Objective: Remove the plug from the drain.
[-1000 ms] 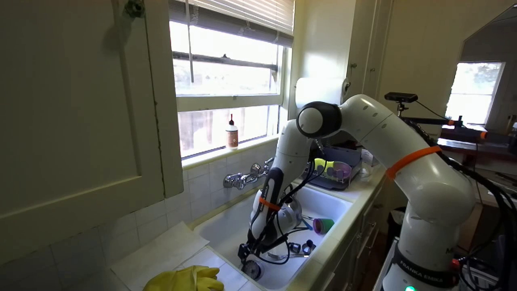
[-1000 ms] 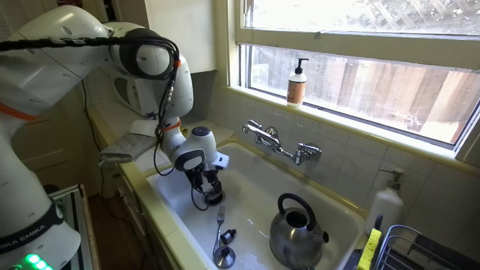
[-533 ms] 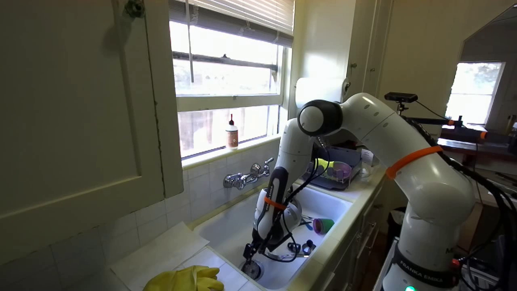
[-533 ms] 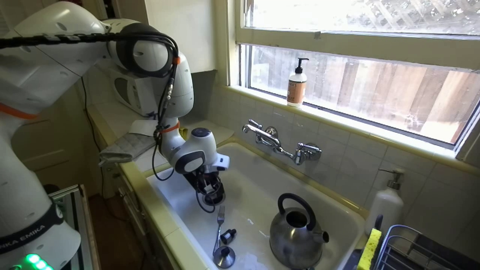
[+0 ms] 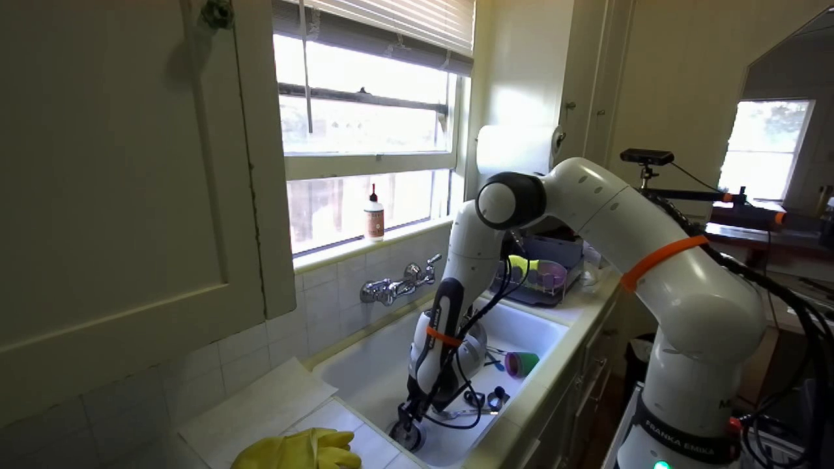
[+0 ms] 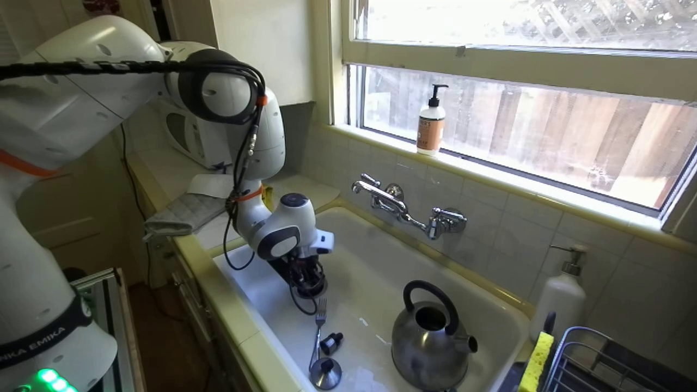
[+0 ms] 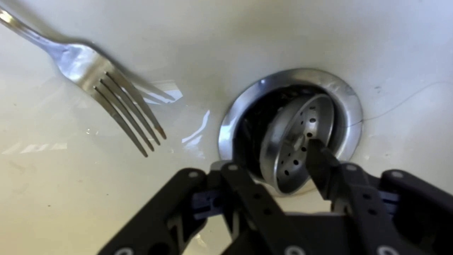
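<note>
The plug is a metal strainer basket (image 7: 288, 156) with small holes. In the wrist view it sits tilted on edge inside the round steel drain ring (image 7: 300, 74), leaning to the right, with a dark gap on its left. My gripper (image 7: 277, 150) is open and points down at the drain. One finger reaches into the dark gap left of the basket; the other is over the basket's inner side. I cannot tell whether either touches it. In both exterior views the gripper (image 5: 406, 420) is low at the drain (image 5: 408, 438) and hides most of the basket.
A fork (image 7: 81, 67) lies on the sink floor beside the drain. A black part (image 6: 331, 343) and a metal piece (image 6: 325, 374) lie by its handle. A kettle (image 6: 430, 348) and a green cup (image 5: 521, 365) are in the sink. A faucet (image 6: 386, 202) juts from the wall.
The gripper has turned and shifted toward the drain, then moved down, so its fingers now stand at the drain opening. The forearm and elbow are lower than half a second ago.
</note>
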{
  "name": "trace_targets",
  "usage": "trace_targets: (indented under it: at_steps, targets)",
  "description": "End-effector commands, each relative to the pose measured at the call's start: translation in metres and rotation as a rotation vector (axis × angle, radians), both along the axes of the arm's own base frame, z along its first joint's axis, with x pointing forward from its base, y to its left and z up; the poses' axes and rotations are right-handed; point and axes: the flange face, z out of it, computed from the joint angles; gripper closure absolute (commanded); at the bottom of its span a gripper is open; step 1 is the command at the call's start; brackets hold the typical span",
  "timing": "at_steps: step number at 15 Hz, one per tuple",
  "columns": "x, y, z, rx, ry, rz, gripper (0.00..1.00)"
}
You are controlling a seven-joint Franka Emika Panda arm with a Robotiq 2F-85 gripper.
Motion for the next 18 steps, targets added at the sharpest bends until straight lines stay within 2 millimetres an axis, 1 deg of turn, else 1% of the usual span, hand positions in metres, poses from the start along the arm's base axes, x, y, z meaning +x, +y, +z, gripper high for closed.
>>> trace_targets:
  at_steps: [1,3,4,7,8,10,12,13,14,18]
  targets:
    - [0.006,-0.001,-0.011,0.002,-0.023,0.004,0.82]
    - [0.008,-0.001,-0.013,0.002,-0.018,0.006,0.97]
    - [0.009,-0.001,-0.014,0.0,-0.017,0.004,1.0]
    - [0.011,-0.006,-0.015,0.008,-0.017,-0.009,0.99]
    - [0.011,-0.006,-0.012,0.03,-0.029,-0.017,1.0]
    - [0.01,-0.006,-0.003,0.063,-0.049,-0.037,0.99]
    - [0.01,-0.01,0.006,0.092,-0.078,-0.078,0.99]
    - [0.011,-0.015,0.012,0.105,-0.093,-0.117,0.99]
    - [0.012,-0.021,0.012,0.107,-0.101,-0.165,0.99]
    - [0.017,-0.047,0.004,0.12,-0.046,-0.358,0.99]
